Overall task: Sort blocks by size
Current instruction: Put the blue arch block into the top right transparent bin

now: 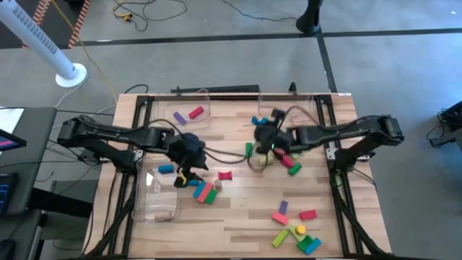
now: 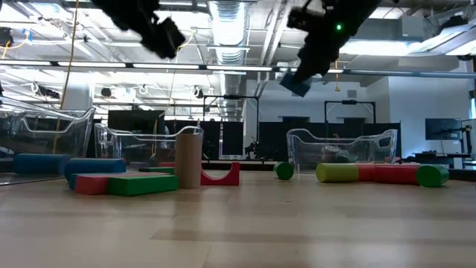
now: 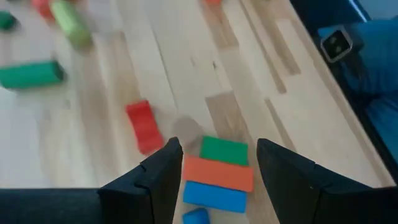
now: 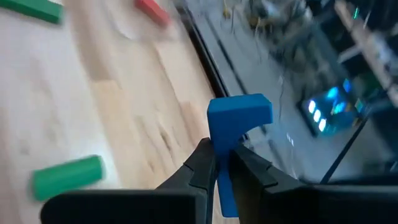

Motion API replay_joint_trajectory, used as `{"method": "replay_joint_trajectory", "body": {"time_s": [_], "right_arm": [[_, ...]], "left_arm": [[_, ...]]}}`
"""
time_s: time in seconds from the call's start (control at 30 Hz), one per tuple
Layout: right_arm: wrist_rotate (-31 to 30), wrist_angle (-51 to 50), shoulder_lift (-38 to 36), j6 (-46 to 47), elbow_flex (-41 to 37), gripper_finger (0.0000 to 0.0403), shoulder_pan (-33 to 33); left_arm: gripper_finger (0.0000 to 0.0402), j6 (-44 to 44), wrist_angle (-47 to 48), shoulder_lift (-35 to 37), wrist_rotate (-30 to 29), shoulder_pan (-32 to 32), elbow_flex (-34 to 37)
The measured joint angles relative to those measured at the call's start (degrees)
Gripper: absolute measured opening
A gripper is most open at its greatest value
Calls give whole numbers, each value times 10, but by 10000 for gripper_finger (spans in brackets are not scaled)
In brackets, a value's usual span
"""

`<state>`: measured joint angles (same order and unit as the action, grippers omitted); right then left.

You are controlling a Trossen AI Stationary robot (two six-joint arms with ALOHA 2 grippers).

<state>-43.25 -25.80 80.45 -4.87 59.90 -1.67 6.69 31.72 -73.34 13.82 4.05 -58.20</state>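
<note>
Bench point(image 1: 238, 217): right gripper point(image 4: 222, 163) clenched on blue block point(image 4: 236, 118), aloft near far edge; left gripper point(image 3: 217, 163) released above side-by-side blocks point(image 3: 219, 174).

Left wrist view: small blue block point(image 3: 196, 216) cut off by bottom edge, shape unclear; red block point(image 3: 41, 6) and dark green piece point(image 3: 6, 20) clipped at edges, blurred. Right wrist view: blue arch-like block point(image 4: 236, 124) lower end hidden betw. fingers; room beyond blurred. Low view: both arms cut off at top.
</note>
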Motion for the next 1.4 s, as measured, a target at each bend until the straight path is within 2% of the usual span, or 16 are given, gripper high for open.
{"method": "replay_joint_trajectory", "body": {"time_s": [0.3, 0.5, 0.63, 0.73, 0.93, 1.4], "right_arm": [[184, -87, -36, 65, 0, 65, -209], [292, -97, -5, 70, 0, 65, -326], [346, -104, 31, 70, 0, 65, -379], [375, -104, 63, 68, 0, 65, -405], [391, -94, 106, 59, 0, 65, -428], [419, -85, 115, 63, 0, 66, -431]], "left_arm": [[200, -36, -170, 2, -1, 57, 118], [200, -60, -267, 2, -23, 101, 161], [200, -60, -274, 2, -58, 136, 162], [200, -57, -274, 2, -85, 159, 162], [200, -57, -273, 2, -115, 186, 162], [200, -44, -271, 2, -133, 196, 162]]}}
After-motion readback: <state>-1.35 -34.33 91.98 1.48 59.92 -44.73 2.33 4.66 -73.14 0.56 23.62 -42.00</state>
